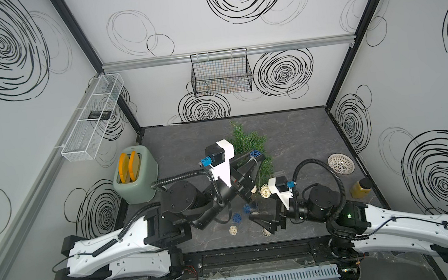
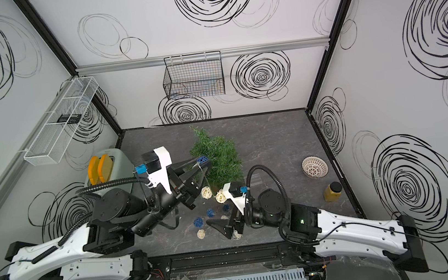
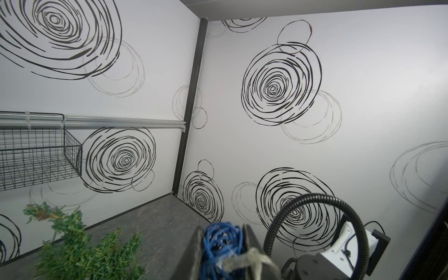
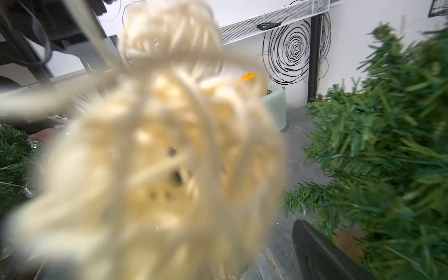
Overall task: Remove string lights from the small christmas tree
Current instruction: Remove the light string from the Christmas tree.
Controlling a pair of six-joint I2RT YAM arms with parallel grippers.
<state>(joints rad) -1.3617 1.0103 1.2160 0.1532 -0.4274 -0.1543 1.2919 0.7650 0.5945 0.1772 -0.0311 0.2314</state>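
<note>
Closest to your right wrist lens hung a blurred cream ball (image 4: 155, 155), filling most of that view, with one dark finger (image 4: 315, 252) of the right end effector (image 1: 260, 225) low beside it and green needles behind. Both top views showed that end effector well above the counter (image 1: 297, 138) at about 6 o'clock from the small christmas tree (image 1: 248, 140), its jaws spread wide with nothing between them. Another cream ball lay below its nearer finger.

Your left end effector (image 1: 255, 156) was clamped on a blue ball (image 1: 255, 153) of the string lights (image 2: 210, 212), held up above the tree. The left wrist view showed that ball (image 3: 220, 242) pinched between the two fingers, a pale wire trailing from it. From there the wire dropped toward two cream balls at the foot of the tree. Three more blue balls and the remaining cream ones lay loose on the counter toward 6 o'clock, between your two arms.

You could not tell from these views whether the tree stood fully upright; its tip pointed toward 12 o'clock.

A green toaster (image 1: 139, 185) sat at 9 o'clock. The white perforated bowl (image 1: 341, 164) lay at 3 o'clock, well apart from the tree, and a yellow jar (image 1: 360, 188) stood at 4 o'clock.
</note>
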